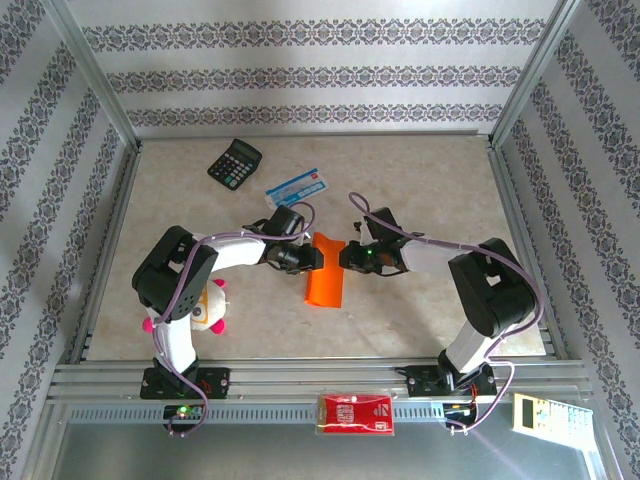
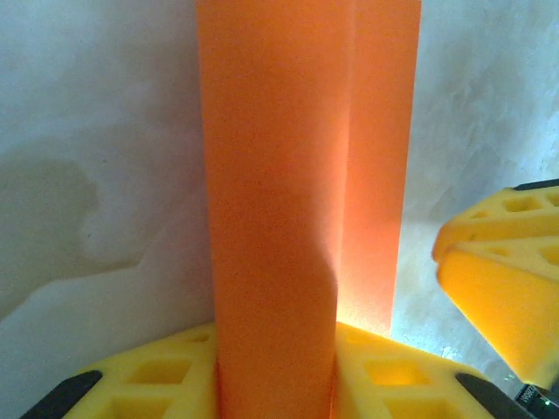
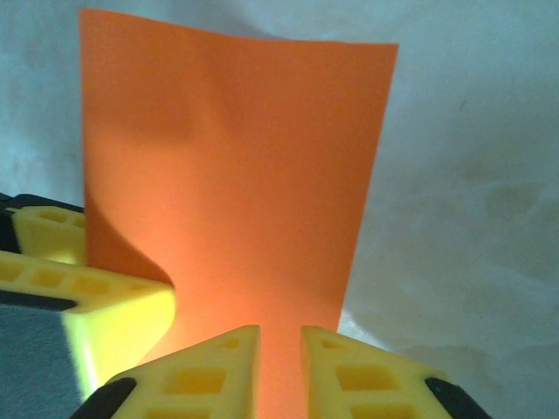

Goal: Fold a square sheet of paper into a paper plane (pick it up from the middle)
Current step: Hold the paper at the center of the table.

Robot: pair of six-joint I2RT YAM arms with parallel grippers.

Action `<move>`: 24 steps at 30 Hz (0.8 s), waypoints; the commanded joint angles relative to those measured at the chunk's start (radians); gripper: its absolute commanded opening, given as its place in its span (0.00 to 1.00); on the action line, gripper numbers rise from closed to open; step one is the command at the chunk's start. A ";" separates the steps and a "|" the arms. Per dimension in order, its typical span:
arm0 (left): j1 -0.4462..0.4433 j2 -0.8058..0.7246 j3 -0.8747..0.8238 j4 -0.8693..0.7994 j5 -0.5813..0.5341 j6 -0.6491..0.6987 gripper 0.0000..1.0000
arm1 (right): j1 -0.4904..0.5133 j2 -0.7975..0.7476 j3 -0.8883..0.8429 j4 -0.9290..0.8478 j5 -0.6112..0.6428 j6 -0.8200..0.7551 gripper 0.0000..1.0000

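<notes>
Nearest thing is a red flat packet with white print (image 1: 355, 412) sitting on the front metal rail (image 1: 270, 385), with a beige keypad gadget (image 1: 545, 412) off at the near right. A bit further in on the left, a white plush toy with pink and yellow bits (image 1: 208, 308) lies just beside the left arm.

Mid-table, the bright orange sheet of paper (image 1: 325, 282) is folded into a layered strip, and both arms are at its far end. The left gripper (image 1: 312, 258) is clamped on it, yellow fingers (image 2: 384, 371) either side of the fold. The right gripper (image 1: 346, 256) is closing on it from the right, its fingers (image 3: 196, 375) still part open.

Beyond that there's a blue-and-white flat packet (image 1: 297, 186), then a black calculator (image 1: 234, 161) far left on the beige marble-look table (image 1: 430, 180).
</notes>
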 commanded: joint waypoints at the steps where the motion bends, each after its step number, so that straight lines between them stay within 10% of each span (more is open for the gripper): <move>1: 0.009 -0.012 -0.025 -0.019 -0.006 -0.010 0.33 | 0.014 0.025 0.002 0.026 -0.002 0.015 0.18; 24: -0.015 -0.018 0.033 -0.168 -0.082 0.063 0.49 | 0.047 0.091 -0.006 0.120 0.006 0.102 0.11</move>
